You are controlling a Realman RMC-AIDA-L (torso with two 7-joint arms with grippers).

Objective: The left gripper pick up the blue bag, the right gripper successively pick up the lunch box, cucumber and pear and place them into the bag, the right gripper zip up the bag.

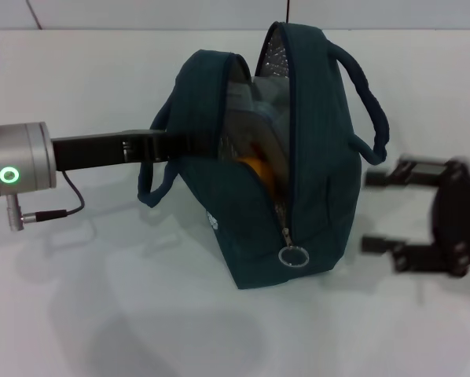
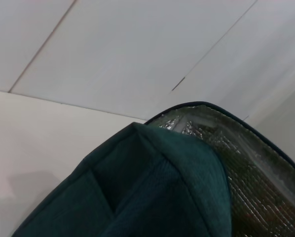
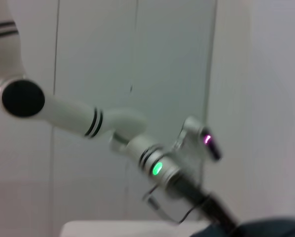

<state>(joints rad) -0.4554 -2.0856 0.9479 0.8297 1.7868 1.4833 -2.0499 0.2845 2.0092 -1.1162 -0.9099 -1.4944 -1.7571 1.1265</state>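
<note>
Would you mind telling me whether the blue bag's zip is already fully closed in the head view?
No, the blue bag gapes open along its top, showing its foil lining, and the ring pull hangs low at its front end.

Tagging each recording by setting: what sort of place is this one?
Probably a lab or test bench rather than a home: a plain white table with white panelled walls behind it. The only item on it is the blue bag, unzipped, with the left gripper at its opening and the right gripper beside it.
</note>
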